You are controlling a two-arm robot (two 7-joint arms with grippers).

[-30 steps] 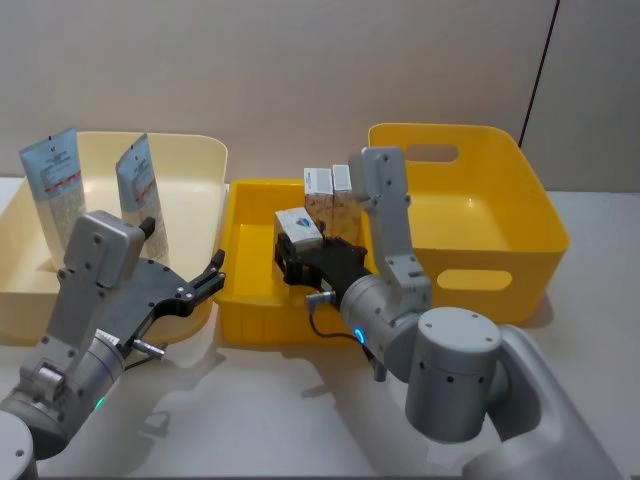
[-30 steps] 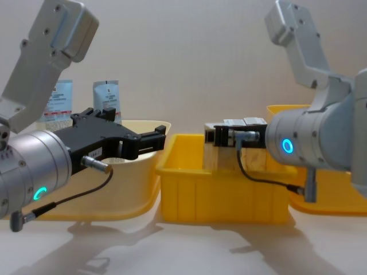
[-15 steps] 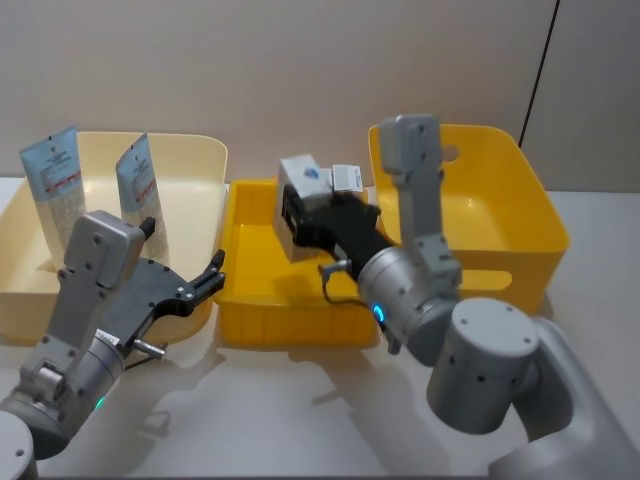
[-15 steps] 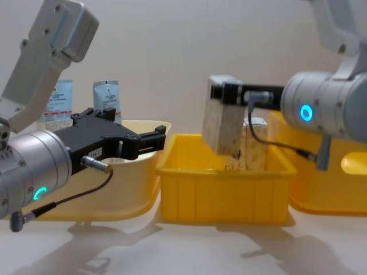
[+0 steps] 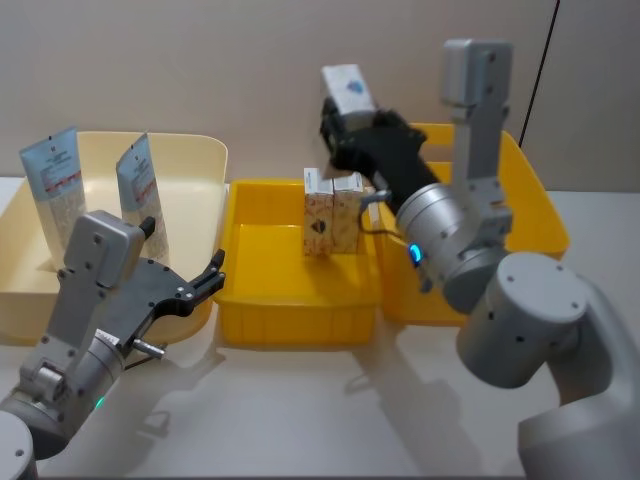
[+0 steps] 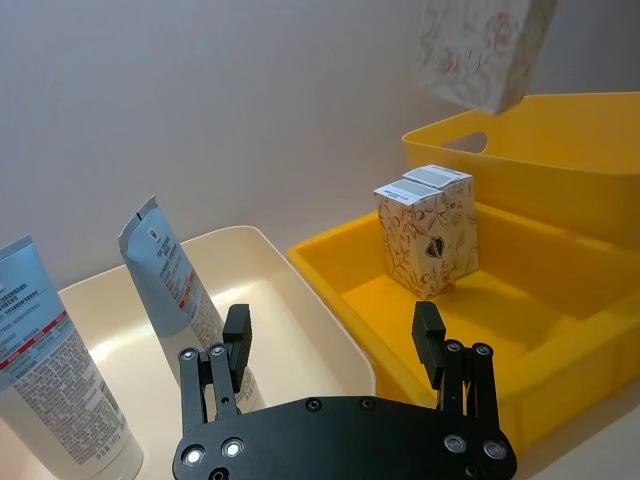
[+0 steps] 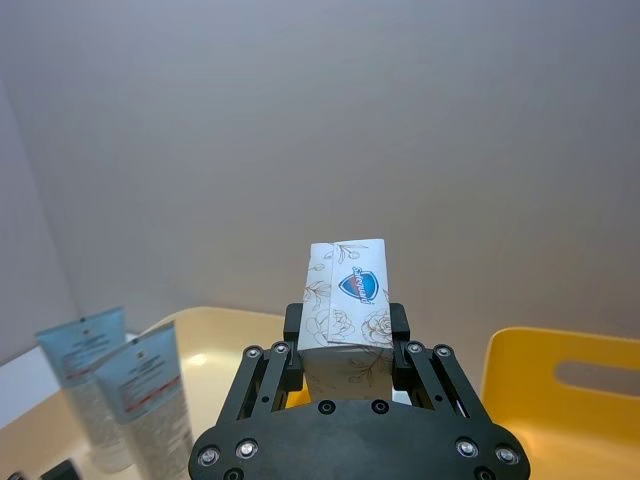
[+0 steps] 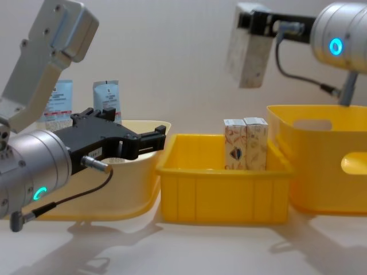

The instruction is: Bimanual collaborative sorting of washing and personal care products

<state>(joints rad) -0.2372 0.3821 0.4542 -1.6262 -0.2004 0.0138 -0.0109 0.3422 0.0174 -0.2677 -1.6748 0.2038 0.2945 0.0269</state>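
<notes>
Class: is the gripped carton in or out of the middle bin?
Out: the right end effector holds the carton aloft, clear of the middle bin.

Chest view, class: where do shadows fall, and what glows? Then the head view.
Chest view: soft shadows on the table under the middle yellow bin; a cyan ring glows on each arm. Head view: shadow on the table before that bin; right gripper holds a carton high; left gripper open beside the cream bin.

one cream carton (image 5: 347,88) aloft; two cartons (image 5: 333,210) upright in yellow bin (image 5: 290,312); two blue-white pouches (image 5: 52,180) standing in cream bin (image 5: 195,165)
</notes>
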